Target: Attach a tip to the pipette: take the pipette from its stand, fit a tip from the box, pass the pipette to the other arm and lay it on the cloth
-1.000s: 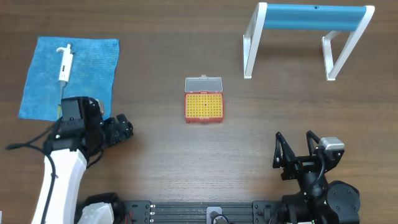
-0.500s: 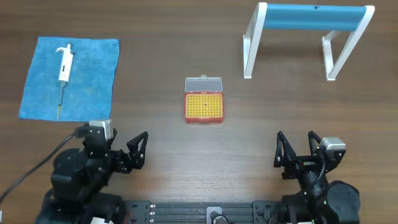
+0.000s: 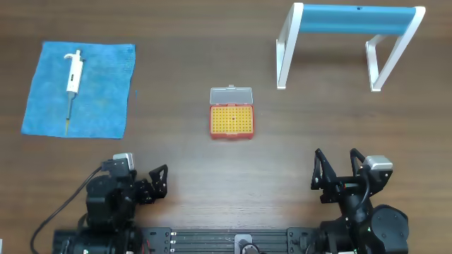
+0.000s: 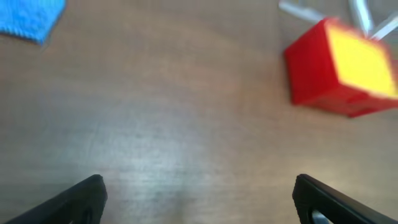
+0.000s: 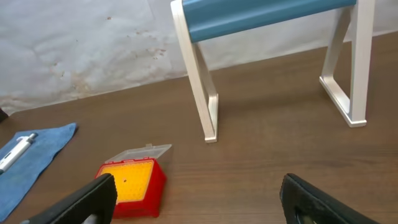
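Note:
The white pipette point(image 3: 73, 74) with a thin tip lies on the blue cloth point(image 3: 99, 99) at the far left. Its end also peeks in at the right wrist view's edge as the pipette point(image 5: 16, 151) on the cloth point(image 5: 37, 155). The red tip box point(image 3: 232, 121) with yellow tips and an open clear lid sits mid-table; I also see the tip box point(image 4: 339, 68) and the tip box point(image 5: 132, 182) in the wrist views. My left gripper point(image 3: 157, 182) rests open near its base, empty. My right gripper point(image 3: 333, 169) stands open near its base, empty.
The pipette stand point(image 3: 353, 21), a blue bar on white legs, stands at the back right, also seen as the stand point(image 5: 261, 15) before a pale wall. Bare wooden table point(image 3: 176, 155) lies between the cloth, box and arms.
The left arm has pulled back from beside the cloth to its base at the front left, its gripper open. The pipette stays on the cloth. The right arm has not moved.

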`<state>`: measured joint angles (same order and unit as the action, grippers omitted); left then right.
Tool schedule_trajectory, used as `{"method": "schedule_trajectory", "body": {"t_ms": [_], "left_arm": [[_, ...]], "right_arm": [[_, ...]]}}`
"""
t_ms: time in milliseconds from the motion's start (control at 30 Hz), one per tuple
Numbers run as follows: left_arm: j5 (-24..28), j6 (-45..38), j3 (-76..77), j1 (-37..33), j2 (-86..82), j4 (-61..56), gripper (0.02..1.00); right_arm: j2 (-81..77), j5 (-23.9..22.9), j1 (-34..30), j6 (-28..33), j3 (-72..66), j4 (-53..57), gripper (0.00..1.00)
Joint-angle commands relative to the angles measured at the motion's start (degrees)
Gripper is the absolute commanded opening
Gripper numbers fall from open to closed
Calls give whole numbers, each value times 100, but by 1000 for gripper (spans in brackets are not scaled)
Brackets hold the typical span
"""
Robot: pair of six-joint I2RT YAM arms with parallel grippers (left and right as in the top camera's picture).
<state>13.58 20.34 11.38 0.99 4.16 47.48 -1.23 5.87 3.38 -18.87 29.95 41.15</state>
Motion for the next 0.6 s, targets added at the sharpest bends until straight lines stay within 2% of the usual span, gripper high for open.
{"method": "schedule_trajectory", "body": {"t_ms": [33,233,500,600], "left_arm": [[61,83,-35,-28,-396,-15,967],[61,85,-46,-24,-398,-24,969],[61,85,-46,-24,-398,-24,969],[61,85,-46,-24,-398,-24,969]], "right_arm": [[-11,-72,-24,76,-20,28,847],[-11,-74,-24,76,-20,544,847],[-11,-74,-24,76,-20,1768,847],[-11,-74,-24,74,-26,1792,847]]}}
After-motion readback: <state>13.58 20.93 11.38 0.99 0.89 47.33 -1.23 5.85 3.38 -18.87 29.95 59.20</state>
